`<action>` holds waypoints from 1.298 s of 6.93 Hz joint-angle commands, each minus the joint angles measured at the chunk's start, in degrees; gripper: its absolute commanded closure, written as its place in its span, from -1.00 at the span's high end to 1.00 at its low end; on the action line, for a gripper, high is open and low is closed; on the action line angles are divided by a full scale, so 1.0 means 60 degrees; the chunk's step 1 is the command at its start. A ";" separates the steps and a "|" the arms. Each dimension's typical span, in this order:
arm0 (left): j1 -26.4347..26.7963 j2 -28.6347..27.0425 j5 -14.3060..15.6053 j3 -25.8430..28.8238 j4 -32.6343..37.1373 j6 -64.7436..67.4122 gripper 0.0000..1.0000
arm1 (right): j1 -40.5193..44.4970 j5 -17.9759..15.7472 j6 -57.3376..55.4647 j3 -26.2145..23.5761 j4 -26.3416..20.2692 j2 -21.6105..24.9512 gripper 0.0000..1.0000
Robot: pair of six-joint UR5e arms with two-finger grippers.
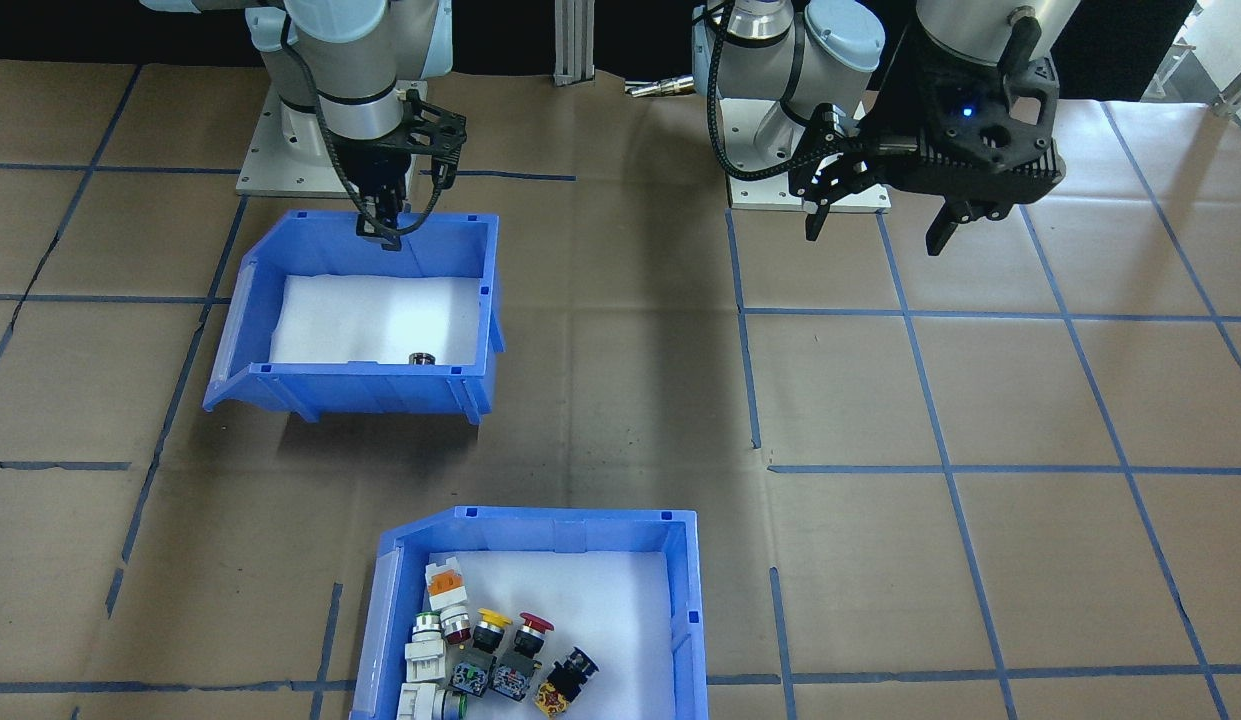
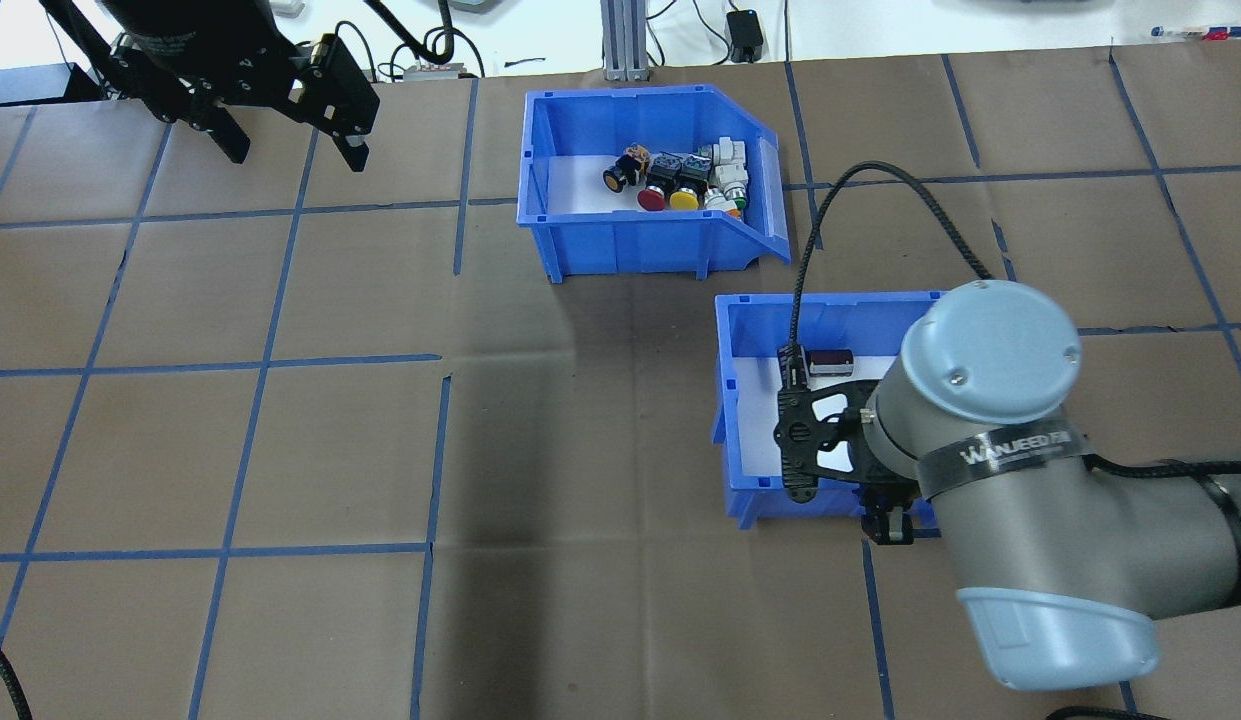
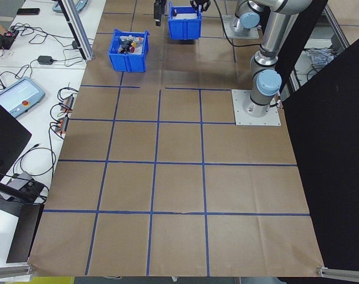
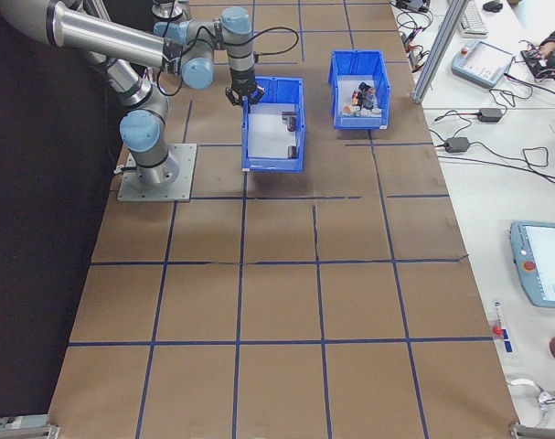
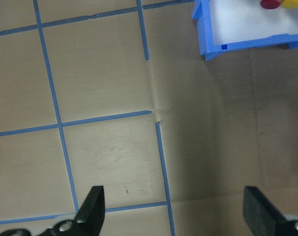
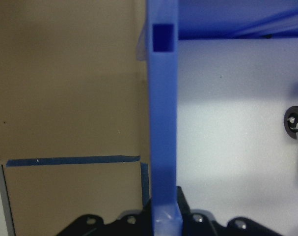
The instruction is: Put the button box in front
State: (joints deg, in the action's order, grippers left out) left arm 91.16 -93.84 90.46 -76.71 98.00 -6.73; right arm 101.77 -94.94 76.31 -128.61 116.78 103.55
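Brown paper with a blue tape grid covers the table [image 1: 620,400]. Front-facing view: the button box [image 1: 535,610] sits at the near edge, away from the robot, with red, yellow, orange, black and white push-buttons [image 1: 495,655] bunched on its white foam; the second blue bin [image 1: 360,315] lies close to the robot's base, one dark cylinder [image 1: 421,358] by its sloped front. The right gripper [image 1: 379,228] is at that bin's back wall; the left gripper [image 1: 875,215] hangs above bare paper, jaws spread. Overhead view: the button box [image 2: 645,190] is at the far side of the table, the other bin [image 2: 780,420] nearer and to its right, well apart from the left gripper [image 2: 290,140]. The right arm's wrist carries a band reading "WANJEED" as far as legible. Left wrist view: both fingers [image 5: 92,206] stand wide apart over the tape grid, a corner of the button box [image 5: 247,29] at upper right. Right wrist view: the right gripper [image 6: 163,219] pinches the bin's blue wall [image 6: 163,123] between its pads.
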 commanded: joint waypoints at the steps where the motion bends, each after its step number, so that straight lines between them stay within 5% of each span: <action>1: -0.0017 0.0520 -0.0048 -0.0935 -0.0074 -0.0049 1.00 | 0.1737 -0.0697 -0.1666 0.0557 0.0488 -0.1067 -0.94; 9: -0.0105 0.0758 0.0011 -0.1248 -0.0704 -0.0445 1.00 | 0.3824 -0.0598 -0.3651 0.1015 0.1249 -0.2446 -0.95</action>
State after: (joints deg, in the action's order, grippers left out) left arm 90.53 -89.30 90.54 -84.28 93.78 -9.40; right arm 124.14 -98.59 54.63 -122.46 123.61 90.31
